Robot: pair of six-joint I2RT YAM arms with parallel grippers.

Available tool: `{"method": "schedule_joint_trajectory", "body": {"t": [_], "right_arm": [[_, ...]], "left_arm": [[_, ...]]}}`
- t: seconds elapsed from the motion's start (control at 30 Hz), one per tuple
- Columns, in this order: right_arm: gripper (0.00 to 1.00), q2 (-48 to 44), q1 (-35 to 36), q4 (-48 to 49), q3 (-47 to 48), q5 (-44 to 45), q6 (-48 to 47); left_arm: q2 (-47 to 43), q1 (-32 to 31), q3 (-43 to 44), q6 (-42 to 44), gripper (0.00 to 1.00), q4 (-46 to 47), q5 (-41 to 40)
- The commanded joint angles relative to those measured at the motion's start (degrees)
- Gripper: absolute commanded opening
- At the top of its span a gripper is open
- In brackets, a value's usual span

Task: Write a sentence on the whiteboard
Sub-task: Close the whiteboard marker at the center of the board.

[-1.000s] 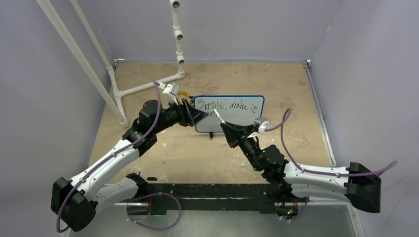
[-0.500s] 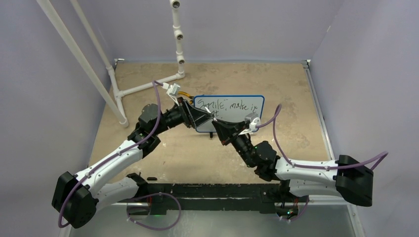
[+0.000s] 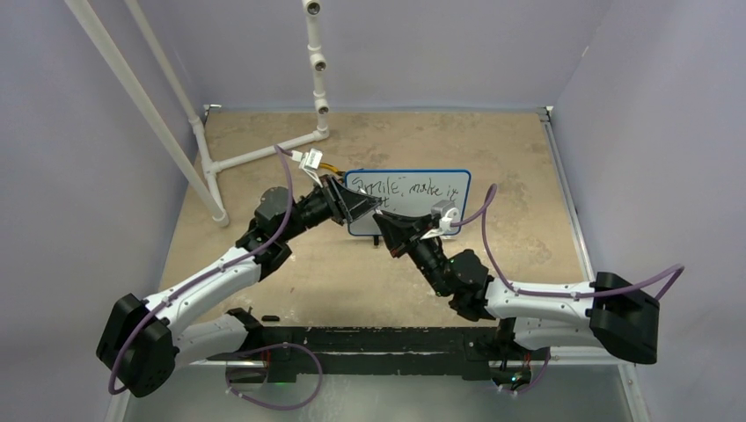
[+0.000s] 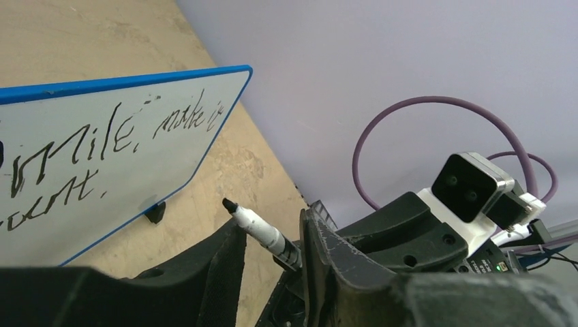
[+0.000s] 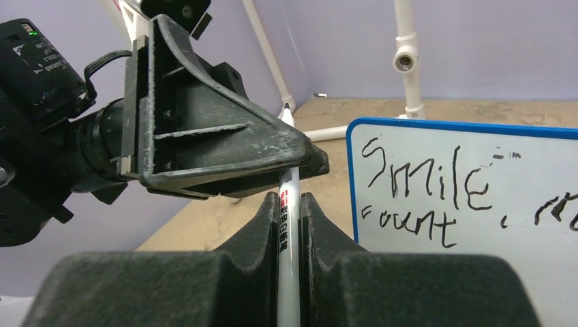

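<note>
robot lab cell, lavender walls [image 3: 422, 53], pvc frame [image 3: 317, 66]

The right gripper [image 3: 381, 221], clamping the marker [image 5: 289, 218], shifts left; the marker tip now sits between the spread fingers of the left gripper [image 3: 374, 205].

The whiteboard [image 3: 420, 207] is small and white, with a thin blue edge and round corners. It stands up on its long side near the middle of the brown table [image 3: 528, 158]. The sentence [image 5: 426, 197] is thin black handwriting: "Smile, make it" on top, "count" under it at the left.
</note>
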Motion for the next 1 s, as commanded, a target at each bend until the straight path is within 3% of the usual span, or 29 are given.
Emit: {"method": "schedule_joint_trajectory", "body": {"t": [0.0, 0.13, 0.17, 0.27, 0.33, 0.53, 0.67, 0.77, 0.97], "right_arm": [[0.0, 1.18, 0.5, 2.35, 3.18, -0.97, -1.49], [0.0, 1.48, 0.58, 1.76, 3.3, -0.93, -1.5], [0.02, 1.33, 0.6, 1.57, 3.26, -0.93, -1.43], [0.27, 0.37, 0.58, 0.19, 3.1, -1.41, -1.09], [0.43, -0.66, 0.58, -1.17, 2.6, -2.42, -0.5], [0.73, -3.65, 0.58, -7.87, 1.86, -9.34, -0.3], [0.75, -2.55, 0.87, -12.06, 2.78, -16.06, -0.51], [0.71, 1.06, 2.46, -14.0, 4.95, -20.9, -0.43], [0.62, 18.9, 8.44, -19.45, 16.88, -23.83, -1.83]], "left_arm": [[1.15, -0.38, -0.4, -3.06, 0.27, 6.28, -2.11], [1.71, -0.41, -0.7, -4.85, 0.0, 8.21, -2.44], [1.47, -0.44, -0.7, -4.87, 0.0, 7.97, -2.94], [-0.09, -0.26, -0.05, -2.99, 0.0, 5.65, -5.56], [-1.34, 0.16, 2.67, 1.98, 0.0, -1.07, -7.45], [-1.97, 4.74, 14.2, 17.84, 0.0, -18.69, -9.66], [-2.72, 8.85, 18.34, 25.9, 0.0, -24.88, -11.62], [-4.03, 12.45, 18.51, 29.15, 0.0, -26.06, -12.55], [-7.07, 14.76, 15.35, 38.57, 0.0, -23.26, -20.61]]}}
